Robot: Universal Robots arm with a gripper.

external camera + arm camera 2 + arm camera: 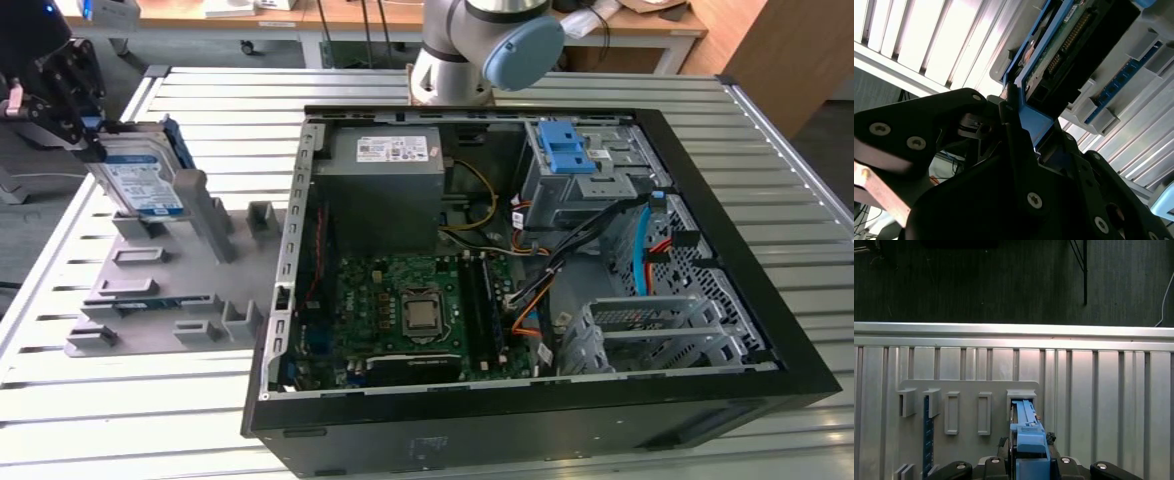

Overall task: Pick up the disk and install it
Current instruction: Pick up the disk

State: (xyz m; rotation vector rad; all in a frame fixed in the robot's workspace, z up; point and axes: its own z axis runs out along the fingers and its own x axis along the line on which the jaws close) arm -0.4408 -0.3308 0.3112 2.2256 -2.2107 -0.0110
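At upper left of the exterior view, the tool point(96, 140) is clenched on the disk point(142, 185), which stands upright in the grey rack point(167, 300) on the worktop point(134, 420), apart from the open computer case point(534, 425) holding a circuit board point(387, 300).

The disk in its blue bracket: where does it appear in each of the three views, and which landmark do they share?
Exterior view: the disk stands on edge on the grey holder plate, at the exterior view's left.
Second wrist view: the disk, circuit board showing, is clamped by the fingers.
First wrist view: the disk is seen edge-on at a holder slot.
Shared landmark: the grey holder plate.
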